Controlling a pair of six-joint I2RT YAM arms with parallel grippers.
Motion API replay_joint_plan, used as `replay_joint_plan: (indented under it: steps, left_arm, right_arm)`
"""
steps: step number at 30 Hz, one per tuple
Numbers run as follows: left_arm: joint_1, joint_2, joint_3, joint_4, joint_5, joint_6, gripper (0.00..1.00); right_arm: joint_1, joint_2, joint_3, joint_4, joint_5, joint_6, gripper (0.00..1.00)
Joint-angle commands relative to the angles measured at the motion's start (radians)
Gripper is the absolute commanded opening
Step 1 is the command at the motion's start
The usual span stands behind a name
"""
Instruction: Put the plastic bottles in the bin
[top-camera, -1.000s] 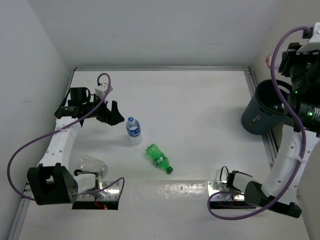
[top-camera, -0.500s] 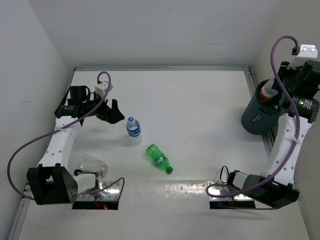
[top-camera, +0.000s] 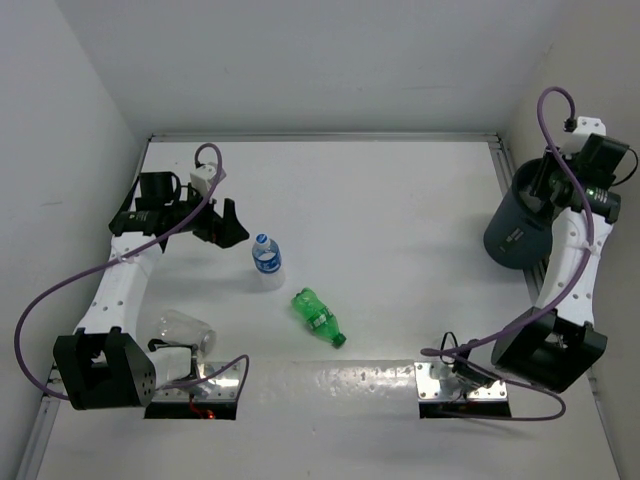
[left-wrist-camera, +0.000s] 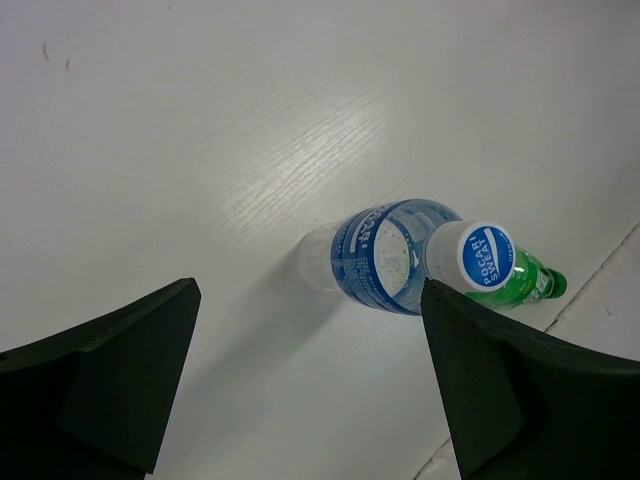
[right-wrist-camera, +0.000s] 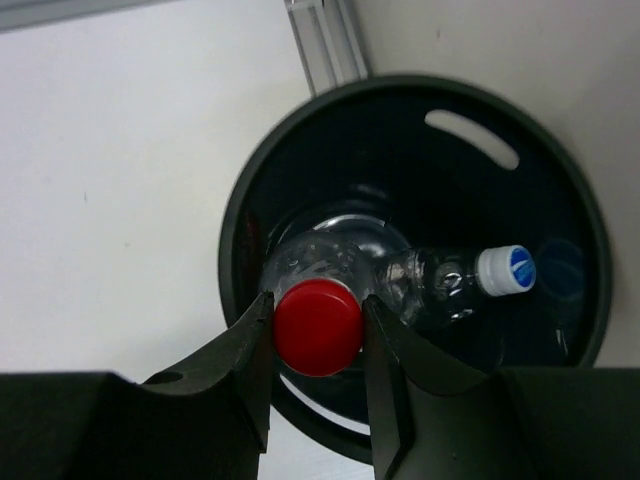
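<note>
Blue-capped bottle (left-wrist-camera: 378, 258): POCARI SWEAT; left fingers (left-wrist-camera: 100, 380) apart; right fingers (right-wrist-camera: 232, 372) clamp red-capped bottle (right-wrist-camera: 318, 327)

Lying bottle (right-wrist-camera: 445, 285) inside bin (top-camera: 510, 238), at far-right edge of table (top-camera: 400, 200)

Red-capped bottle (right-wrist-camera: 318, 327) upright over bin (top-camera: 512, 238); blue-labelled bottle (top-camera: 266, 260) stands beside lying green bottle (top-camera: 318, 317).

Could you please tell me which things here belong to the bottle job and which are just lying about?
Job: bin; red-capped bottle, gripped over it; clear bottle inside it; blue-labelled bottle, upright; green bottle, lying.
Lying about: clear cup-like item, at near left.
</note>
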Motion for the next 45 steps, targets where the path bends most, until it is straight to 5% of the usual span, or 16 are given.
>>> replay_joint_plan:
  steps: [1,4,7,9,15,22,25,26,33,36,45]
  left_arm:
    - [-0.011,-0.023,-0.003,0.024,0.016,0.022,1.0]
    - [-0.011,-0.023,-0.003,0.024,0.016,0.022,1.0]
    - [-0.011,-0.023,-0.012,0.024,0.016,0.022,1.0]
    - [-0.011,-0.023,-0.012,0.024,0.016,0.022,1.0]
    - [-0.011,-0.023,-0.012,0.024,0.016,0.022,1.0]
    - [-0.011,-0.033,-0.003,0.033,0.025,0.013,1.0]
    - [0.002,-0.044,0.006,0.033,0.045,-0.013,1.0]
    - [0.012,-0.044,0.017,0.033,0.054,-0.038,1.0]
    - [0.049,-0.076,0.038,0.033,0.093,-0.108,1.0]
    - [0.06,-0.104,0.038,0.033,0.059,-0.122,1.0]
    - [0.187,-0.111,0.07,0.008,-0.389,-0.26,1.0]
  right_arm:
    - [-0.008,0.022,-0.023,-0.018,-0.001,0.004,0.09]
    - [-0.01,0.042,-0.02,-0.038,0.007,0.016,0.09]
    - [-0.008,0.076,0.001,-0.075,0.019,0.012,0.29]
    - [-0.008,0.075,0.026,-0.087,0.012,0.015,0.54]
    - [0.03,0.015,0.208,-0.155,-0.122,0.099,0.69]
    - [0.331,0.047,0.511,-0.204,-0.244,0.109,0.63]
    - [0.489,0.055,0.479,-0.179,-0.396,0.107,0.62]
    - [0.654,0.058,0.432,-0.176,-0.416,0.098,0.62]
    - [1.148,0.186,0.376,-0.11,-0.295,-0.008,0.63]
    - [1.219,0.309,0.426,-0.055,-0.28,0.026,0.64]
    - [1.358,0.487,0.45,0.002,-0.268,0.102,0.65]
